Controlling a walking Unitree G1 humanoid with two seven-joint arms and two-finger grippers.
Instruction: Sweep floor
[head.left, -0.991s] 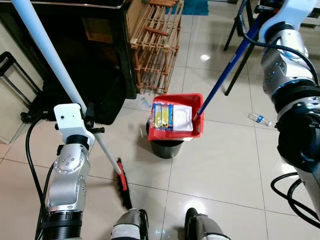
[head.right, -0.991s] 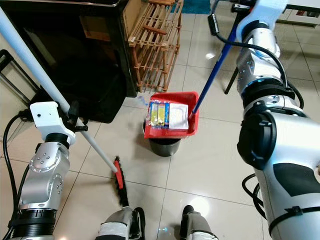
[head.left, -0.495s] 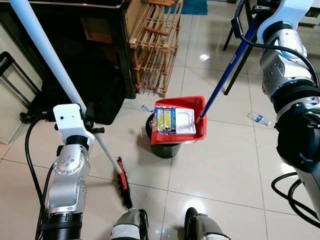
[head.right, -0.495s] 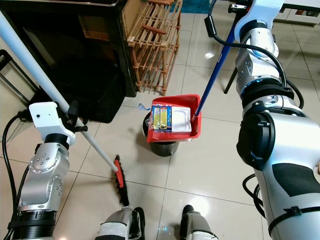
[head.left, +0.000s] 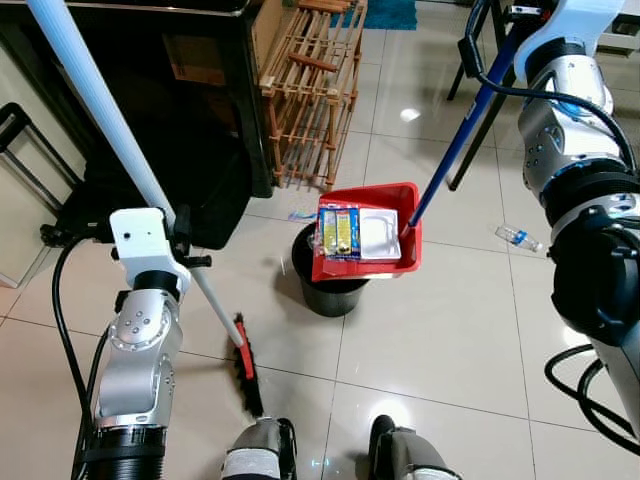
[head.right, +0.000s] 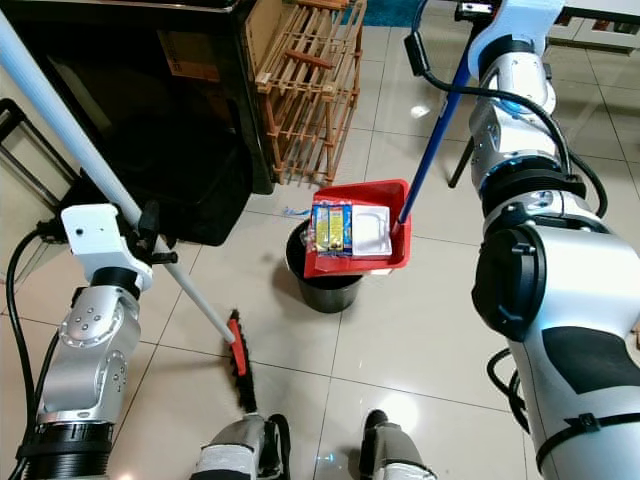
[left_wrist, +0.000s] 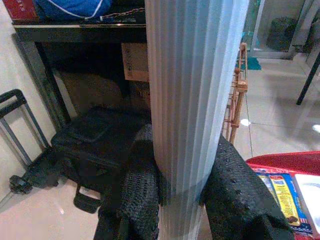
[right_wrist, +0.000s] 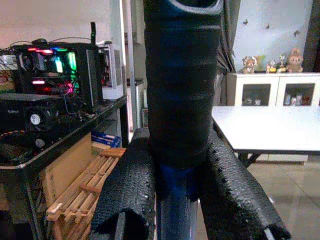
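No readable writing on the yellow-and-blue printed packets (head.left: 338, 232) — print too small; same for the brown cardboard box (left_wrist: 135, 61) under the black desk (head.left: 150, 90), label can't be made out.

Right gripper (right_wrist: 175, 165) up high at far right, arm raised, both black fingers (right_wrist: 125, 195) clamped tight on the blue dustpan pole (head.left: 455, 140), gripping at its black foam sleeve (right_wrist: 182, 85). Pole slants down and left to the red plastic dustpan (head.left: 405, 262), held above the round black bin (head.left: 325, 290) w/ its open side tilted slightly, overlapping the bin's right rim. Inside the pan: the packets on the left, a white flat packet (head.left: 380, 238) beside them on the right.

Left gripper (left_wrist: 175, 185) near left, forearm upright, white wrist block on top, fingers (left_wrist: 235, 190) closed around the pale ribbed broom handle (head.left: 95, 115). Handle runs from far left down to the red-and-black broom head (head.left: 246, 368), which rests on the beige tiled floor (head.left: 440, 330) just ahead of the robot's feet (head.left: 330, 450), left of the bin.

Wooden slatted rack (head.left: 310, 90) far centre, next to the desk. Small clear plastic bottle (head.left: 518, 237) lying on the tiles at right, well apart from the bin. Black bag (left_wrist: 95, 145) under the desk.
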